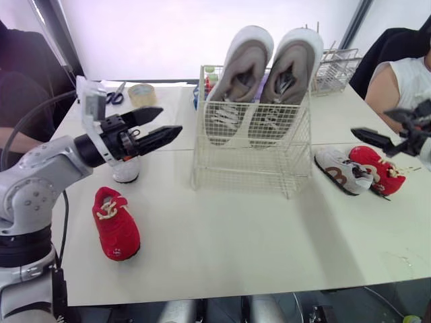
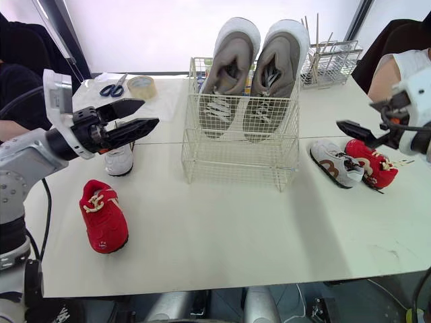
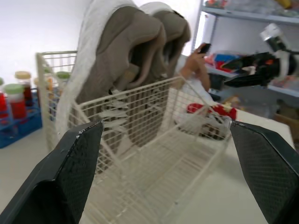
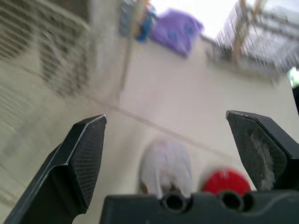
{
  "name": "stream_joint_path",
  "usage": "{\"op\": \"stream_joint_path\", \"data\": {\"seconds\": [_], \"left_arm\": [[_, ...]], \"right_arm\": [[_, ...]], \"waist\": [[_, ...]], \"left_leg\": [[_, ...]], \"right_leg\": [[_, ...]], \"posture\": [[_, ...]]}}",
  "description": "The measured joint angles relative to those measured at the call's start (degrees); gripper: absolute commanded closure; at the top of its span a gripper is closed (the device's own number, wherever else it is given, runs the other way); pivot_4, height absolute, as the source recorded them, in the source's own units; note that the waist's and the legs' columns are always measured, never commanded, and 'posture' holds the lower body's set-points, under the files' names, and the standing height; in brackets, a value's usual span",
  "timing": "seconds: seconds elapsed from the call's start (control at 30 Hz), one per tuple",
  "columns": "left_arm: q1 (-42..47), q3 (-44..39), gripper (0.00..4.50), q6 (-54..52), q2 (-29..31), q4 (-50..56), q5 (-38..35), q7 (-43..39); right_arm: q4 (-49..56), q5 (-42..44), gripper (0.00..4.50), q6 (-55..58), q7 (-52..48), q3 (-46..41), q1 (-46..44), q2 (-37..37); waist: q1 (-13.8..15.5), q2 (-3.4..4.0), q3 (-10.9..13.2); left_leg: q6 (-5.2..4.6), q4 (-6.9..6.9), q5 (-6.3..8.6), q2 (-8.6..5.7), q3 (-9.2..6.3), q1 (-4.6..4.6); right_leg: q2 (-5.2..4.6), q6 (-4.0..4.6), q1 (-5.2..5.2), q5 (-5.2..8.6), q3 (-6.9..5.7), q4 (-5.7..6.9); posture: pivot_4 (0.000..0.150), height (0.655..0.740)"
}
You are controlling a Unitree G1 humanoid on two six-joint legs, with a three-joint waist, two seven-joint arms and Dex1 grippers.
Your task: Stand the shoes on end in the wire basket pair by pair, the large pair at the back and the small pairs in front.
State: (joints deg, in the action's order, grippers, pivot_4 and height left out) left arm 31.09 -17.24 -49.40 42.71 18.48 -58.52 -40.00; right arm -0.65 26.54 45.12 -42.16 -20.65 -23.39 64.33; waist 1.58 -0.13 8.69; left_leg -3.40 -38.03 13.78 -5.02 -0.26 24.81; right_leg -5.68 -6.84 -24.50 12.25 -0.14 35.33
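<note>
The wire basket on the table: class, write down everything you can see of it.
The wire basket is a cream-white box of thin wire mesh, open-topped, standing upright on the white table. A pair of large grey shoes stands on end along its back wall, toes down, heels rising above the rim. Its front part holds nothing.

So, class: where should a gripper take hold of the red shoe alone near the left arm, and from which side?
Probably pinch the red shoe across its narrow sides near the heel, coming from above: it lies sole down, top open, with free table either side.
</note>
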Motion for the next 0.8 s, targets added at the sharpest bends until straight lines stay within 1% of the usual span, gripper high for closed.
{"op": "stream_joint_path", "data": {"seconds": [0.17, 0.27, 0.4, 0.53, 0.7, 0.8], "left_arm": [[-0.3, 0.9, 0.03, -0.6, 0.5, 0.7, -0.8, -2.0], [-0.5, 0.9, 0.03, -0.6, 0.6, 0.8, -0.7, -2.1], [-0.5, 0.9, 0.03, -0.6, 0.6, 0.8, -0.7, -2.1], [-0.9, 0.9, 0.03, -0.4, 0.9, 1.0, -0.4, -2.2], [-1.5, 0.9, 0.03, -0.4, 1.1, 2.3, -0.4, -2.0], [-1.7, 0.9, 0.03, -0.4, 1.2, 2.6, -0.2, -1.6]], "right_arm": [[-4.7, -1.8, 0.00, -0.8, -0.6, 0.3, 2.5, -0.8], [-8.5, -3.0, 0.00, -1.4, -0.8, 1.7, 4.5, -3.1], [-10.8, -3.6, 0.00, -2.0, -1.7, 2.6, 5.7, -4.8], [-11.6, -4.5, 0.00, -3.4, -2.1, 2.9, 5.7, -5.3], [-15.9, -6.3, 0.00, -5.4, -1.7, 6.2, 4.4, -9.3], [-18.2, -7.4, 0.00, -6.4, -1.7, 7.2, 2.6, -9.7]], "waist": [[-0.4, 0.09, 0.0], [-0.8, 0.09, 0.0], [-0.9, 0.24, 0.1], [-0.9, 0.27, 0.1], [-0.8, 0.27, 0.1], [-0.9, 0.28, 0.1]], "left_leg": [[0.00, 0.05, 0.00, 0.00, 0.00, 0.00], [0.00, 0.05, 0.00, -0.01, 0.00, 0.00], [0.00, 0.07, 0.00, -0.01, 0.00, 0.00], [0.00, 0.07, 0.00, -0.01, 0.00, 0.00], [0.00, 0.07, 0.00, -0.02, 0.00, 0.00], [0.01, 0.07, 0.01, -0.02, 0.00, 0.00]], "right_leg": [[-0.01, 0.01, 0.00, 0.01, 0.01, -0.03], [-0.03, 0.01, 0.02, 0.01, 0.02, -0.05], [-0.02, 0.01, -0.01, 0.01, 0.02, -0.05], [-0.02, 0.01, 0.00, 0.00, 0.02, -0.06], [-0.04, 0.01, 0.01, 0.01, 0.02, -0.07], [-0.03, 0.01, 0.00, 0.01, 0.02, -0.08]], "posture": [[0.150, 0.7400], [0.150, 0.7400], [0.150, 0.7400], [0.150, 0.7400], [0.150, 0.7400], [0.150, 0.7400]]}}
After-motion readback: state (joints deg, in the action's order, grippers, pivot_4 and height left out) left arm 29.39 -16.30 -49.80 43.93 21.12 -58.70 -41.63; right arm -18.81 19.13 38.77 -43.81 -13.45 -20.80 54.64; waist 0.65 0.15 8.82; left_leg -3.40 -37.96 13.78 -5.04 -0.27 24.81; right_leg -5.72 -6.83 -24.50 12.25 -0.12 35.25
